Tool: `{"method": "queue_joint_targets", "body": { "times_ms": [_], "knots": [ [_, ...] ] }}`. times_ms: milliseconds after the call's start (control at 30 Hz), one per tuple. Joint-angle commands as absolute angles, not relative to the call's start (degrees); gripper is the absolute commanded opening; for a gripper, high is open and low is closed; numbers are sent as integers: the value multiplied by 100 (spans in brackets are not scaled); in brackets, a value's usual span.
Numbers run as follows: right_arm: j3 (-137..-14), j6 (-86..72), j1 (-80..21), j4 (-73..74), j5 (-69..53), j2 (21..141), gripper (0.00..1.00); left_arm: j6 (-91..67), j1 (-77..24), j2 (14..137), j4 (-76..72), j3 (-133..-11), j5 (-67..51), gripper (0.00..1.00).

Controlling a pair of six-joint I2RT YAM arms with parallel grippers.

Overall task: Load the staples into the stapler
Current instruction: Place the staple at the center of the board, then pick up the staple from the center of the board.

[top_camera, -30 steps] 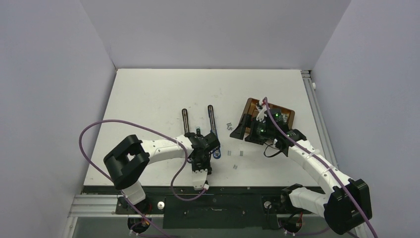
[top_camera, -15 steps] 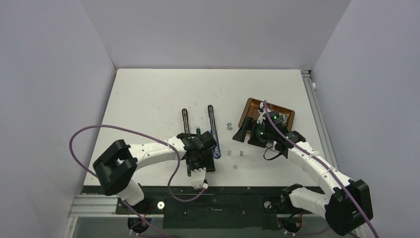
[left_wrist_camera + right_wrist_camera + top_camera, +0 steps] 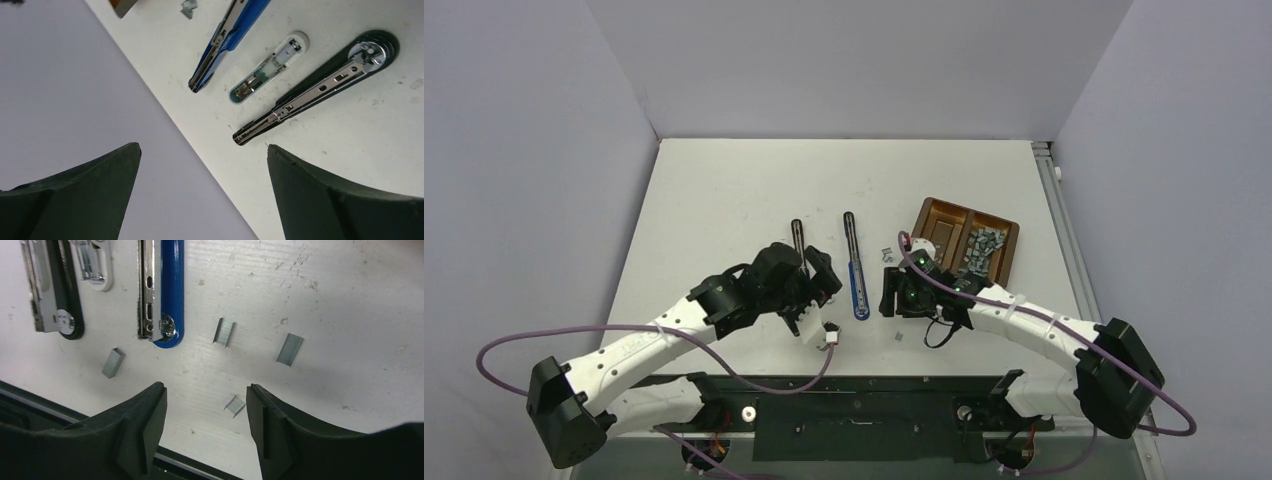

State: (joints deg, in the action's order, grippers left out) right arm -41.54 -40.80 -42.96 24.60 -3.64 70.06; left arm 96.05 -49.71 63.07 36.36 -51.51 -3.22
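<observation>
White tabletop (image 3: pixel 724 200) fills the floor of a booth with pale lilac walls. The right gripper (image 3: pixel 205 395) hangs low over it. Its two dark fingers (image 3: pixel 135 440) stand apart with a clear gap between them, and nothing is pinched. One small staple strip (image 3: pixel 234 405) lies on the table inside that gap, nearer one finger but apart from it.

Ahead of the fingertips lie two more loose strips (image 3: pixel 224 331) (image 3: pixel 290 349), set apart from each other. A fourth strip (image 3: pixel 113 362) lies ahead of the other finger. Further ahead, the blue stapler (image 3: pixel 170 290) lies flat with its rounded end towards the gripper. Its metal channel shows alongside the blue body.

Beyond the blue stapler, to one side, is a small white oval part (image 3: pixel 95 265), and next to that the black stapler (image 3: pixel 55 290). From this view it is hard to say what the white part belongs to.

From overhead, a brown two-compartment tray (image 3: pixel 939 222) sits off to the right gripper's outer side. A heap of staples (image 3: pixel 982 243) lies in the compartment farther from the gripper. A few more staples (image 3: pixel 887 254) lie on the table just ahead of the gripper.

The left gripper (image 3: pixel 202 150) is raised above the table, its fingers spread wide and empty. Ahead of it, the black stapler lies opened flat with its shiny rail upward. The white part and the blue stapler lie in a row beyond, none of them touching.
</observation>
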Motion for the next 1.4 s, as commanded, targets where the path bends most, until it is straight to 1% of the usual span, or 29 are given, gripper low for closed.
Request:
{"method": "queue_joint_targets", "body": {
  "times_ms": [0,200,400,700,900,1033,1133,1200,1300,1367],
  "knots": [
    [-4326,-4227,-4698,2264,561,7451,58,8419,-4914,5885,2281,-4872,-51,96],
    [-4454,-4296,-4961,2140,1004,7990,55,7494,-4808,5851,2513,-5163,-45,96],
    [-4590,-4267,-5022,2007,1174,8314,53,7424,-4817,5755,2365,-5084,-49,96],
    [-4687,-4184,-5020,1814,1174,8726,44,6917,-4809,5809,2297,-5210,292,96],
    [-4606,-4226,-5075,1690,1195,8867,40,6772,-4793,5618,1945,-5021,300,96],
    [-4622,-4237,-5118,1705,1329,8974,31,6620,-4795,5514,1910,-4940,303,96],
    [-4615,-4227,-5132,1730,1440,8972,27,6621,-4790,5433,2106,-4899,272,96],
    [-4623,-4228,-5133,1767,1493,8967,22,6662,-4799,5346,2107,-4822,232,96],
    [-4615,-4227,-5132,1808,1560,8956,19,6725,-4803,5255,2074,-4737,149,96],
    [-4620,-4219,-5133,1834,1591,8921,14,6749,-4799,5203,2074,-4706,96,96]
  ]
}}
